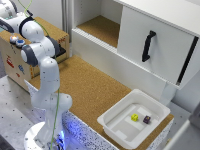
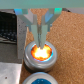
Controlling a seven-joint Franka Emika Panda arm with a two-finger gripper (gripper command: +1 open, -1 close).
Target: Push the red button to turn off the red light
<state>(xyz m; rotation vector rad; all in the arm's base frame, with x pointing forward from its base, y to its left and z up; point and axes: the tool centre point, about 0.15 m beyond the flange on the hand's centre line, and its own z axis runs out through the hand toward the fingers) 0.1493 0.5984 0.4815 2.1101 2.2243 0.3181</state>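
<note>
Red button [image 2: 41, 51] glows orange on the cork surface [image 2: 67, 30], its light on, directly under the gripper [image 2: 41, 34], whose fingers are pressed together into one tip. It looks like a rigid plastic dome to be pushed squarely on its crown, not grasped. A blue button [image 2: 40, 79] lies just beside it. Both views show the glow; the exterior view shows the arm [image 1: 42, 65] and a white tray [image 1: 112, 127] well apart.

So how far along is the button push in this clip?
Done: the pincer is lined up directly over the red button, fingers close together. In hand: the tips sit at the button's top; actual contact can't be confirmed. Left: the button glows orange-red, so the light is on and the press hasn't taken effect. The blue button beside it is untouched.
</note>
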